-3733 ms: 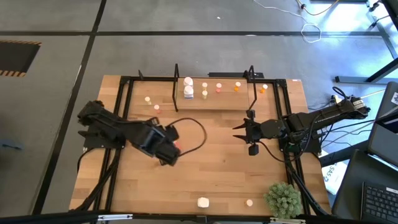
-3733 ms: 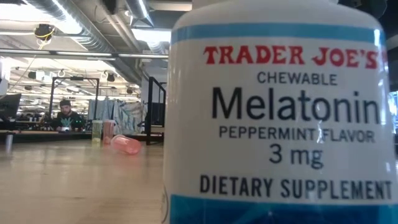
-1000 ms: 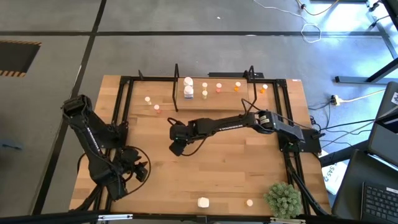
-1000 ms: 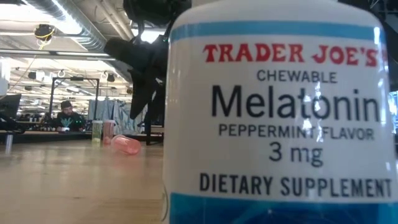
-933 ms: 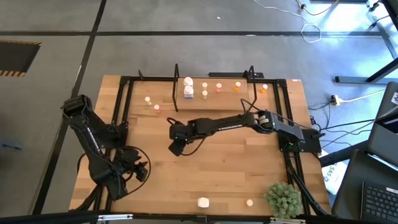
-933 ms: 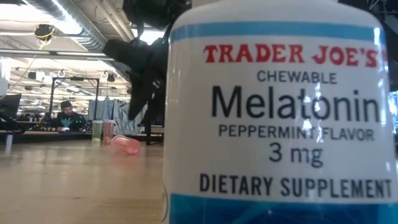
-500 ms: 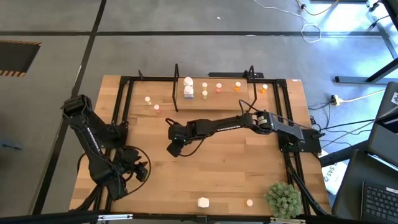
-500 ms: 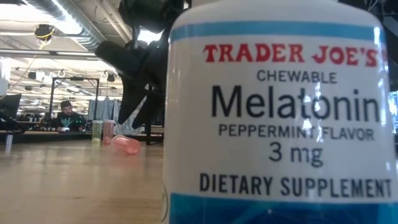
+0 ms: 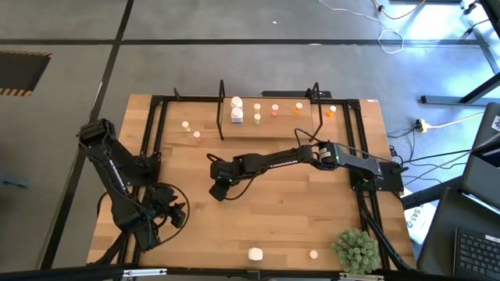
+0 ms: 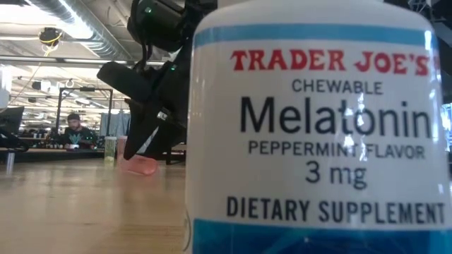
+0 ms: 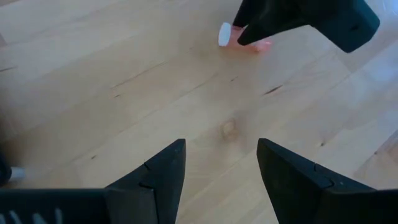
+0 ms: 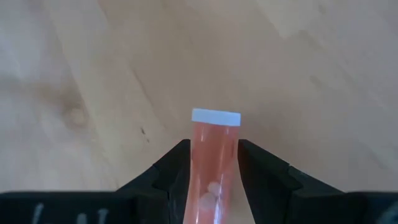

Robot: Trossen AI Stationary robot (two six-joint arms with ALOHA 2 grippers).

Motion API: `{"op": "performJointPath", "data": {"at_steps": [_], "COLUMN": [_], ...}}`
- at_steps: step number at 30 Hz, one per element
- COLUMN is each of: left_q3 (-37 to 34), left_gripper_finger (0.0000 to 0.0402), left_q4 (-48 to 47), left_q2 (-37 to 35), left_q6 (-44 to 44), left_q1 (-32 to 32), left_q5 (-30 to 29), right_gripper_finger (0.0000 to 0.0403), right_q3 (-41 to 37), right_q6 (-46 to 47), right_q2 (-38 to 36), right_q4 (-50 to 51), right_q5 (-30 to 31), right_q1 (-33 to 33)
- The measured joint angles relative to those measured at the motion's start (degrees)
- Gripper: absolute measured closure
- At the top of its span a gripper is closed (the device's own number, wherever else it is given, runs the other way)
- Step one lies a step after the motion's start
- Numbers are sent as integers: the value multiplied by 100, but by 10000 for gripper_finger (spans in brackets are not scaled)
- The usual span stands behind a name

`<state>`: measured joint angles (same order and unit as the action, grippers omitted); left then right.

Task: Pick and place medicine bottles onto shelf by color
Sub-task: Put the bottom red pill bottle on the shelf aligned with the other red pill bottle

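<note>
A pink medicine bottle with a white cap lies on its side on the wooden table near the middle. My right gripper stands open over it, one finger on each side of its body. In the low view the gripper hides part of the bottle. My left gripper waits open above bare wood at the near left. The shelf stands at the far edge with a white bottle and small pale and orange ones on it. My right gripper's fingers come slanting down from the table's right and lie along the pink bottle's body, close against both its sides. Whether they touch it, I cannot tell. The bottle lies flat on the table, cap pointing away from the gripper.
Two small bottles stand left of the shelf and one to its right. A white bottle and a small one stand near the front edge beside a green plant. The white bottle fills the low view.
My right gripper has come down and far across toward the table's left, turning a good deal, until its fingers stand on both sides of the pink bottle. The bottle has stayed where it lay.
</note>
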<state>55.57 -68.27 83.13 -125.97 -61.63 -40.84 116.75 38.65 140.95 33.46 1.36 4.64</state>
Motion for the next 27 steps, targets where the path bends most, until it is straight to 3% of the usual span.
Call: {"op": "performJointPath", "data": {"at_steps": [27], "left_q3": [-2], "left_gripper_finger": [208], "left_q4": [0], "left_q2": [0], "left_q6": [44], "left_q1": [0], "left_q5": [1], "right_gripper_finger": [268], "right_q3": [17], "right_q6": [-605], "right_q2": [231], "right_q4": [-294], "right_q5": [202], "right_q1": [-28]}}
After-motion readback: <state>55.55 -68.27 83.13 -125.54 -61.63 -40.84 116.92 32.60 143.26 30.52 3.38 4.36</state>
